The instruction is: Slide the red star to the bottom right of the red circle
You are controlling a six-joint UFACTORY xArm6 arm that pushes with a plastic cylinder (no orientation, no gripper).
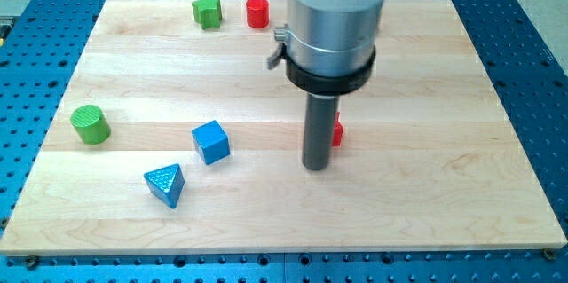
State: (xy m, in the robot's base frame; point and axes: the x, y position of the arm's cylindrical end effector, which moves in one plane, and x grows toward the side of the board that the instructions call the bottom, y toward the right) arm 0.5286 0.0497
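The red circle (257, 11), a short red cylinder, stands near the view's top, left of centre on the wooden board (426, 185). The red star (337, 130) is mostly hidden behind my rod; only a small red edge shows on the rod's right side, near the board's middle. My tip (316, 167) rests on the board at the star's near side, slightly to its left, well below and to the right of the red circle.
A green star (207, 11) sits just left of the red circle. A green cylinder (90, 124) is at the view's left. A blue cube (210, 141) and a blue triangle (166, 184) lie at the lower left.
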